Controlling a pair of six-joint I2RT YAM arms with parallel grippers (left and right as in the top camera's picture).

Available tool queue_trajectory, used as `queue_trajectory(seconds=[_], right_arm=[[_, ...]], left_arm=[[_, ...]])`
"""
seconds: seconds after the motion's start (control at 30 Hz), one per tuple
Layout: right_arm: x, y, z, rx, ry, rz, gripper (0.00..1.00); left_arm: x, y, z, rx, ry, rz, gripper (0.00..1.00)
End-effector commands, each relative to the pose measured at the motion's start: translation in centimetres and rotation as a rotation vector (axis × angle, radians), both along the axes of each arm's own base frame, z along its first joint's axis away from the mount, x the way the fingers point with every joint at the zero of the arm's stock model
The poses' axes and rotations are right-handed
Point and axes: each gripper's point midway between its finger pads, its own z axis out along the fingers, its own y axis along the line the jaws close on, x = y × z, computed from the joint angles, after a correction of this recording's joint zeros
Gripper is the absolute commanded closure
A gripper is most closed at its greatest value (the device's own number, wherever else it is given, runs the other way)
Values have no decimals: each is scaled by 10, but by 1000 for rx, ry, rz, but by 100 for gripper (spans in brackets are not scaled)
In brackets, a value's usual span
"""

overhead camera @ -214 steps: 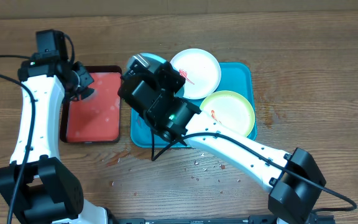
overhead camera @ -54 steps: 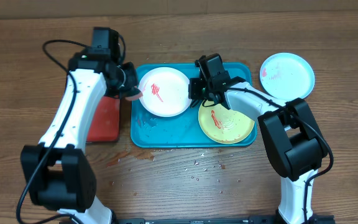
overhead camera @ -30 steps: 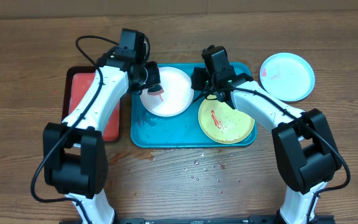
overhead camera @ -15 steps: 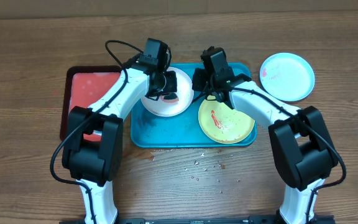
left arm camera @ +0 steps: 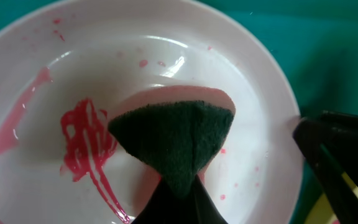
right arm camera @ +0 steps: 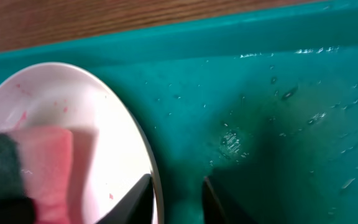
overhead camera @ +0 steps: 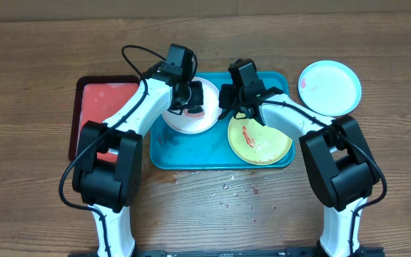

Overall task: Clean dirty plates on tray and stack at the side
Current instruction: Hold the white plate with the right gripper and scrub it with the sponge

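Observation:
The white plate (overhead camera: 180, 121) lies at the left of the teal tray (overhead camera: 212, 153), with red sauce (left arm camera: 82, 140) smeared over it. My left gripper (left arm camera: 180, 190) is shut on a green-and-pink sponge (left arm camera: 173, 134) whose face presses on the middle of the white plate (left arm camera: 104, 68). My right gripper (right arm camera: 176, 178) stands open astride this plate's right rim (right arm camera: 143, 140): one finger is inside against it and the other is a little way off over the tray (right arm camera: 260, 93). The yellow-green plate (overhead camera: 261, 140) lies at the tray's right, streaked red. The light blue plate (overhead camera: 329, 87) rests on the table right of the tray.
A smaller dark-rimmed red tray (overhead camera: 105, 118) sits left of the teal tray, under my left arm. Water drops wet the teal tray's floor (right arm camera: 232, 140). Crumbs or droplets dot the wooden table (overhead camera: 230, 189) in front of the tray.
My left gripper moved right with the sponge onto the white plate's middle, then stayed there. My right gripper's jaws have opened around the plate's rim.

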Motion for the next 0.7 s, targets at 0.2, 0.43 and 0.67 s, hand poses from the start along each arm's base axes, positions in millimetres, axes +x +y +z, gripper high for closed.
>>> queue_trajectory(seconds=[0.2, 0.43, 0.67], right_arm=[[-9, 3, -31, -16, 58, 23, 87], [-9, 3, -34, -19, 64, 23, 96], [-9, 1, -35, -20, 66, 19, 96]], left_arm=[[-6, -5, -25, 2, 50, -34, 96], [-2, 8, -28, 74, 36, -8, 96], [9, 74, -26, 437, -42, 69, 96]])
